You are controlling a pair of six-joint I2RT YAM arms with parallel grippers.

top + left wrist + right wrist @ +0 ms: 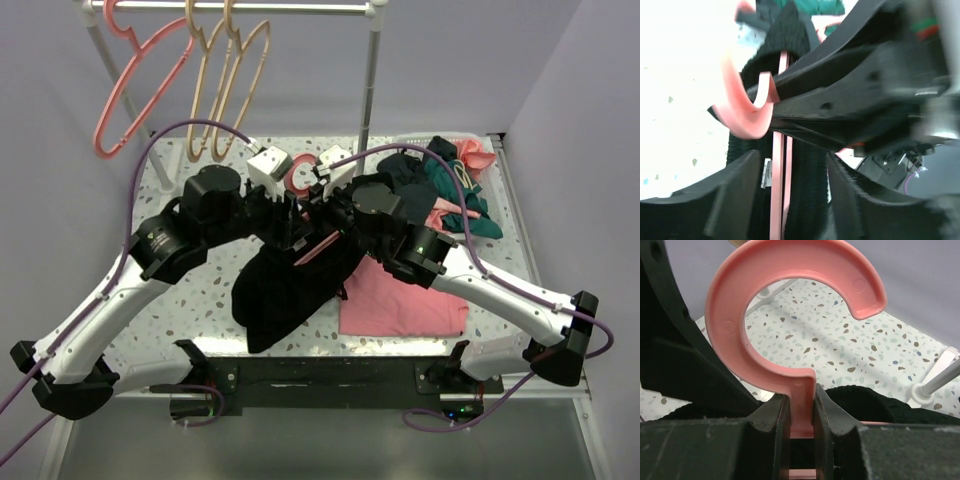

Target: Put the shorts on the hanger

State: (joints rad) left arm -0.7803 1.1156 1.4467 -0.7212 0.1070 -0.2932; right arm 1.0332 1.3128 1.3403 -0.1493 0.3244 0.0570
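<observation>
The right end effector (801, 412) clamps tight on the neck of the hanger (725, 330), just below its curved pink hook. The left end effector (792, 160) stands with its fingers spread apart, gripping nothing, with the hanger's thin pink bars and the shorts (285, 290) running between them. The black shorts drape over the hanger between the two arms, trailing toward the near edge of the speckled surface (200, 300). A flat pink cloth (400, 300) lies just beside them on the right and a teal garment (460, 195) sits at the far right. Another pink hanger (130, 90) and tan hangers (225, 90) hang on the rail (250, 8) behind.
</observation>
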